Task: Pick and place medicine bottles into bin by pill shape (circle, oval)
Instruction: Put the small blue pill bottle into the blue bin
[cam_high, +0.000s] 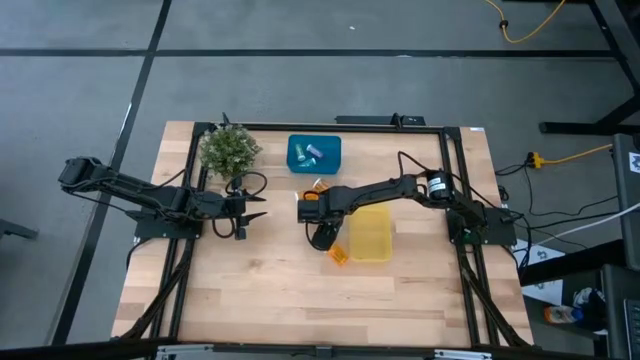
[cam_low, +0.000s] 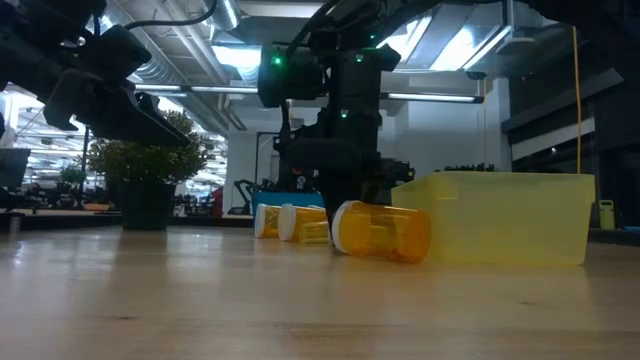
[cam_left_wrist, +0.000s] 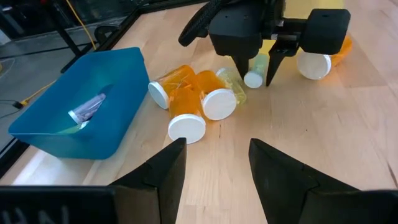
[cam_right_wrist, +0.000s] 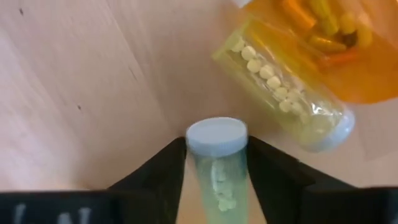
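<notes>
Right wrist view: right gripper (cam_right_wrist: 217, 163) pinches a pale green bottle (cam_right_wrist: 219, 168) just below its white cap, beside the orange-bottle cluster (cam_left_wrist: 193, 99) near the blue bin (cam_left_wrist: 87, 106). Likely light, rigid, slick; hold mid-body. Left gripper (cam_left_wrist: 214, 168) waits open.

A potted plant (cam_high: 229, 150) stood at the wooden desk's (cam_high: 270, 290) far left corner; a yellow cable (cam_high: 530, 30) lay across the floor beyond.
</notes>
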